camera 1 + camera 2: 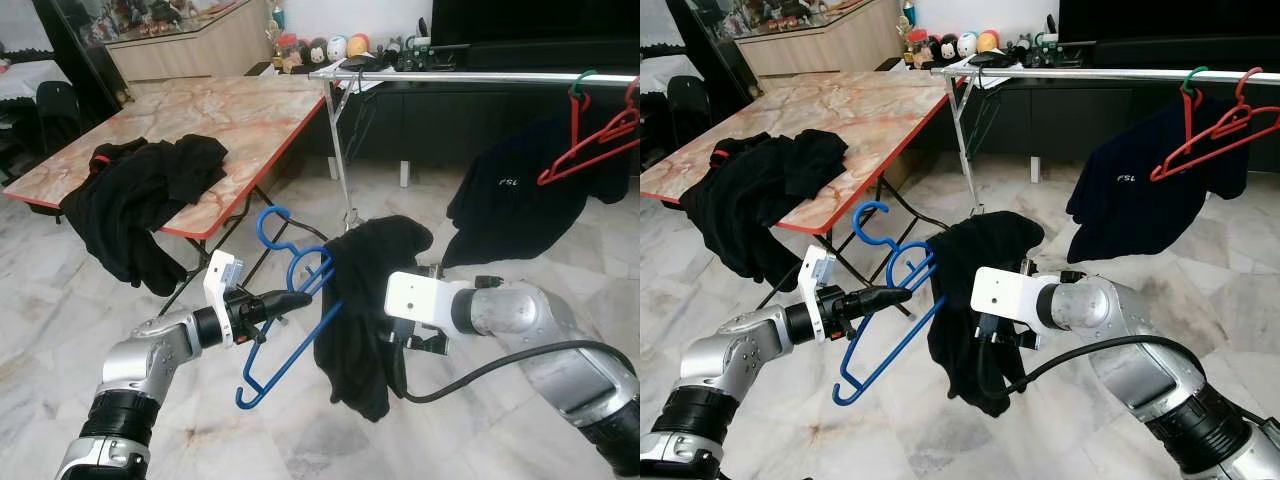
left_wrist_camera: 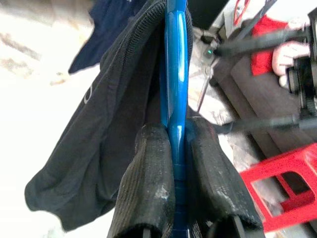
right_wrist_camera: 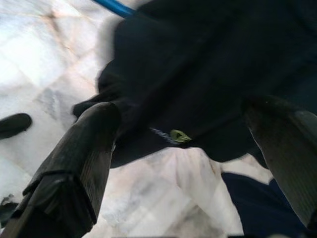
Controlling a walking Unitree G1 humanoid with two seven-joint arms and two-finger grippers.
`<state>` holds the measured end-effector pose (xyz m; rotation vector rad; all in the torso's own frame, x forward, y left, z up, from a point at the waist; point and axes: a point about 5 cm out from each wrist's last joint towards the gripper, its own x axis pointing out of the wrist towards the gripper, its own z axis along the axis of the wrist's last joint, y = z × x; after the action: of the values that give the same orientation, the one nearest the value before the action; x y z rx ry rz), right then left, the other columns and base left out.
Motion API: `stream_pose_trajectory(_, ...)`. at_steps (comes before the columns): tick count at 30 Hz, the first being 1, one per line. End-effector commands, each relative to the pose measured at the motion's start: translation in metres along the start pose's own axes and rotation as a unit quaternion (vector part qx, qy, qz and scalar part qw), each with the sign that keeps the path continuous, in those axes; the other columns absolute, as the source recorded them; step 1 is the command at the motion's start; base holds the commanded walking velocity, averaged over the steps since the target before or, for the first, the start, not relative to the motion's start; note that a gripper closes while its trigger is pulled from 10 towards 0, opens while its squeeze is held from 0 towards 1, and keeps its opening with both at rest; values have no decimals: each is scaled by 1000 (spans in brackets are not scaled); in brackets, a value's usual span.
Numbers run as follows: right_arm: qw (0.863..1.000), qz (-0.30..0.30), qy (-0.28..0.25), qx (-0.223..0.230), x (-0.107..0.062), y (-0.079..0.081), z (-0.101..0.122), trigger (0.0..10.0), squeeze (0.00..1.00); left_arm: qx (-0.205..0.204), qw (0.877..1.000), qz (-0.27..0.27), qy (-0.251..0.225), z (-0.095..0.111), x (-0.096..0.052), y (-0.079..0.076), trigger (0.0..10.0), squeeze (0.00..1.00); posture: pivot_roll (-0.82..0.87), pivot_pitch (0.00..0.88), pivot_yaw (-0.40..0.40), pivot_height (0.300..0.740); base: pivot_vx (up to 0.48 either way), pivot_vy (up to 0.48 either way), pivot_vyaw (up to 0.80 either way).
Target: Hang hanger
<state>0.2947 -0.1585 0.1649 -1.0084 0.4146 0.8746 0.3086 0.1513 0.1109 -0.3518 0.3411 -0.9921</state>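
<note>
My left gripper (image 1: 300, 297) is shut on a blue plastic hanger (image 2: 176, 74), holding it near the neck with the hook pointing up. A black garment (image 1: 365, 300) is draped over the hanger's right end and hangs down in a bunch. My right gripper (image 3: 190, 114) is open, its fingers on either side of the garment's lower folds, right against the cloth. Beyond and above runs the silver rail (image 1: 470, 77) of a clothes rack, carrying a dark shirt (image 1: 520, 200) on a green-hooked hanger and an empty red hanger (image 1: 590, 150).
A marble-patterned folding table (image 1: 250, 110) stands at the left with a pile of black clothes (image 1: 140, 190) hanging over its edge. The rack's upright pole (image 1: 340, 150) stands just behind the hanger. A dark TV cabinet lines the back wall. A red stool (image 2: 287, 183) is nearby.
</note>
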Motion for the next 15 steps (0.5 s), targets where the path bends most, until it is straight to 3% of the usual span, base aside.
stream_pose_trajectory(1,1000,-2,-30,-1,-4,-5,6,10000,0,22,1000,6,-4,6,-9,3,10000,0,-169,9,224,740,0,0,0)
stream_pose_trajectory(6,997,12,-69,27,-5,-3,11,10000,0,21,1000,8,-4,5,-11,3,10000,0,-166,11,223,740,0,0,0)
stream_pose_trajectory(11,999,-29,-42,8,-4,-18,-3,10000,0,19,1000,-22,5,4,-15,-3,10000,0,-170,12,224,740,0,0,0)
stream_pose_trajectory(15,998,-17,-53,-1,-3,-22,-3,10000,0,28,998,-58,26,2,-20,-11,10000,0,-171,8,220,740,0,0,0)
